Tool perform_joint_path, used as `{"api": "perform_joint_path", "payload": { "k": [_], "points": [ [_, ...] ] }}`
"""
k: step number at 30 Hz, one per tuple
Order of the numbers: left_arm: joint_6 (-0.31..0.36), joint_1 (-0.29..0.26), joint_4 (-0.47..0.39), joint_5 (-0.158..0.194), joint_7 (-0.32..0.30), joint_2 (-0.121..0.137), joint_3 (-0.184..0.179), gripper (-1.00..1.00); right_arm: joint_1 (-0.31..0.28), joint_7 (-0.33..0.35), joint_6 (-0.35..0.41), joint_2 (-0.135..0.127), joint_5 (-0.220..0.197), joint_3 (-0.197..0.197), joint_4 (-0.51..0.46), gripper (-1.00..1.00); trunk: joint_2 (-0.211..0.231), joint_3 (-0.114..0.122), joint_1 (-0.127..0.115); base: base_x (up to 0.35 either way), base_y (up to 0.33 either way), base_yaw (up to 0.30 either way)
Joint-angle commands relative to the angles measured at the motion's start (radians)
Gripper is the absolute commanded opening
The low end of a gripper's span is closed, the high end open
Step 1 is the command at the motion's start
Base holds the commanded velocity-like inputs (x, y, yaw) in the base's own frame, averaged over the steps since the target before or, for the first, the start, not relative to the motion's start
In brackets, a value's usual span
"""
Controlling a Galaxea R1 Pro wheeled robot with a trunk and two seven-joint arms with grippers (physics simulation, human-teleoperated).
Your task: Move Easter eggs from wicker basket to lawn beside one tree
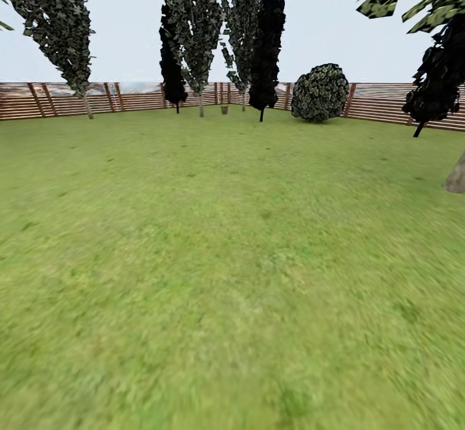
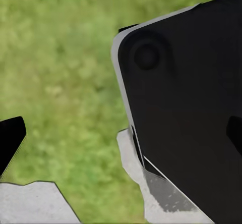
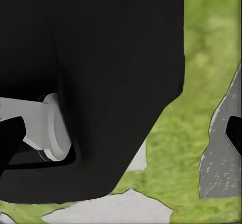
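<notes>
**Open grass ahead, basket far off by the fence**

From the head view, the wide mottled green lawn (image 1: 232, 275) runs out to a brown horizontal-slat wooden fence (image 1: 387, 102) ringing the garden. Right at the fence line, between the trunks, sits a tiny light-brown shape (image 1: 224, 110) that may be the wicker basket; too small to tell, and no eggs can be made out. Just beside it stands a tree with a pale grey trunk and dark green, pale-speckled leaves (image 1: 197, 30); a black-trunked tree with near-black foliage (image 1: 268, 36) rises to its right, then a round dark bush (image 1: 320, 92). Another pale trunk base (image 1: 456, 175) shows at the right edge.

At the left wrist, a black robot body panel (image 2: 186, 113) hangs over grass; at the right wrist, a dark housing (image 3: 101, 82) does the same. Whether either tool is spread or pressed together, I cannot tell.
</notes>
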Motion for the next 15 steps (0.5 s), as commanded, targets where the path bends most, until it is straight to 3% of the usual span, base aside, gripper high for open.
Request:
{"api": "perform_joint_path", "payload": {
  "k": [1, 15],
  "points": [
    [-0.003, 0.0, 0.0, -0.002, 0.003, 0.0, -0.009, 1.0, 0.0, 0.0, -0.007, 0.0, -0.005, -0.006, 0.002, 1.0, -0.001, -0.001, 0.001, 0.306, -0.079, 0.0],
    [-0.003, 0.0, 0.0, -0.002, 0.003, 0.0, -0.013, 1.0, 0.0, 0.0, -0.007, 0.001, -0.004, -0.006, 0.001, 1.0, -0.001, -0.001, 0.001, 0.306, -0.079, 0.029]
  ]
}}
